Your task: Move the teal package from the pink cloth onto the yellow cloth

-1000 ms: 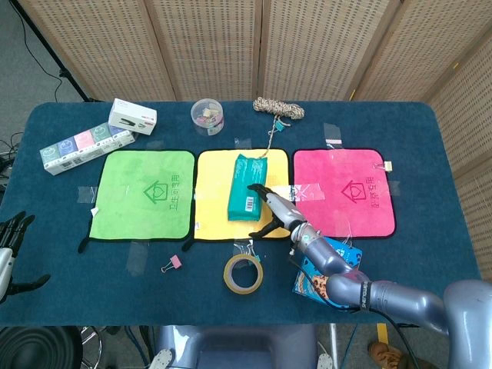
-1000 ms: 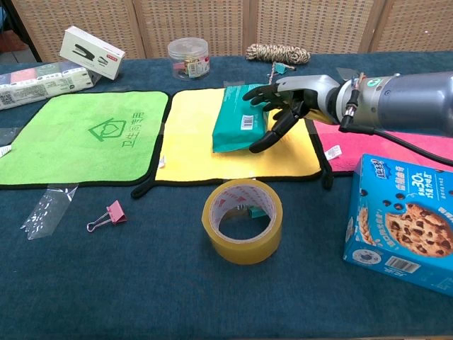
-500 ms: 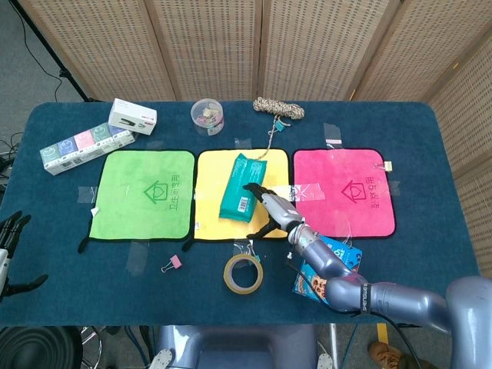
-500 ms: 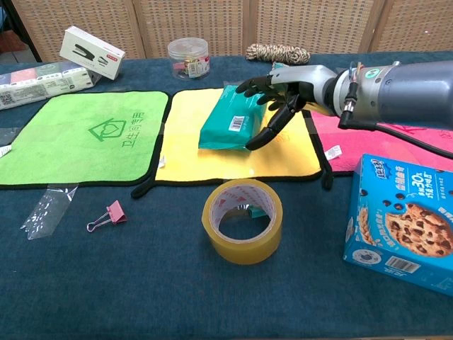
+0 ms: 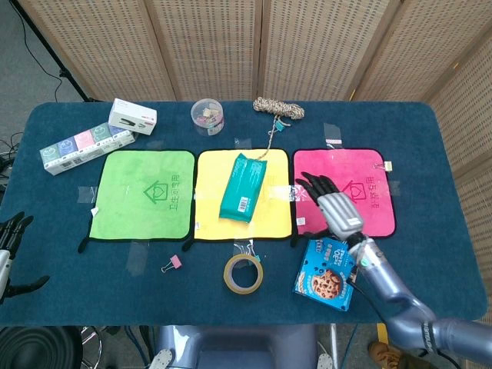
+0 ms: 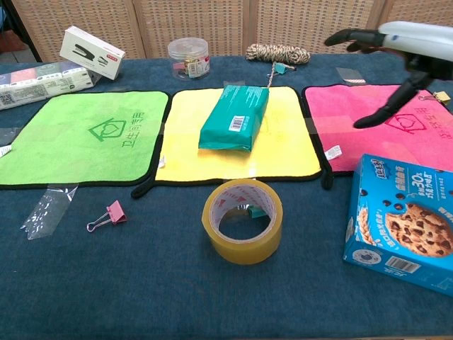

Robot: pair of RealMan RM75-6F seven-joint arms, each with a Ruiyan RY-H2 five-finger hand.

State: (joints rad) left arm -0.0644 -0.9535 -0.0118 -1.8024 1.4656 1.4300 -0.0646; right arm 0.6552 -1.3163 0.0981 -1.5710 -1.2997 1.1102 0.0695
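Note:
The teal package [image 5: 243,187] [image 6: 236,117] lies flat and slightly askew on the yellow cloth [image 5: 209,218] [image 6: 180,156], with nothing touching it. The pink cloth [image 5: 361,165] [image 6: 340,120] to its right is bare. My right hand [image 5: 332,207] [image 6: 396,49] hovers above the pink cloth with its fingers spread and nothing in them. My left hand [image 5: 9,244] sits at the far left edge of the head view, off the table, fingers apart and empty.
A green cloth [image 5: 142,194] lies left of the yellow one. A tape roll [image 5: 243,274] [image 6: 243,219], a cookie box [image 5: 326,274] [image 6: 403,223] and a pink binder clip [image 6: 111,212] sit near the front. At the back are a clear jar [image 5: 207,115], a rope coil [image 5: 278,108] and boxes [image 5: 132,116].
My right hand let go of the teal package, rose and drew back to the right over the pink cloth. The package stayed on the yellow cloth.

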